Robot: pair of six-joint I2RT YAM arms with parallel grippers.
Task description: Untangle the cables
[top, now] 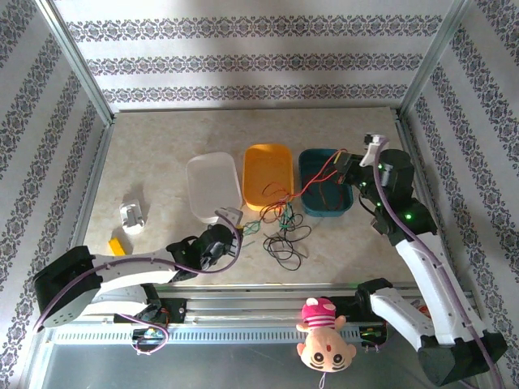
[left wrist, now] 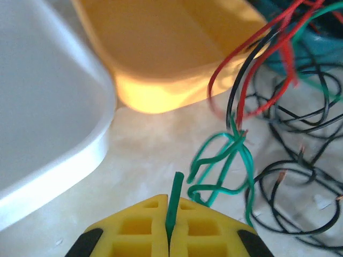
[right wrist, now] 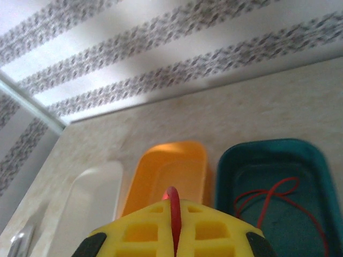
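Observation:
The cables form a loose tangle point(top: 280, 220) of red, green and black wire on the table in front of the orange tray point(top: 253, 156) and teal tray point(top: 326, 209). My left gripper point(top: 230, 216) sits low at the tangle's left side, shut on the end of the green cable point(left wrist: 174, 199), whose loops point(left wrist: 228, 155) lie just ahead. Black coils point(left wrist: 300, 198) lie to its right. My right gripper point(top: 345, 160) is raised over the teal tray point(right wrist: 268, 147), shut on a red cable point(right wrist: 172, 199). That red cable point(top: 320, 177) runs down to the tangle, and a red loop point(right wrist: 273, 194) lies inside the teal tray.
A white tray point(top: 212, 182) stands left of the orange tray point(right wrist: 171, 171). A small white object point(top: 132, 216) and a yellow block point(top: 117, 245) lie at the table's left. A pink-hatted doll point(top: 323, 334) sits on the near rail. Patterned walls enclose the table.

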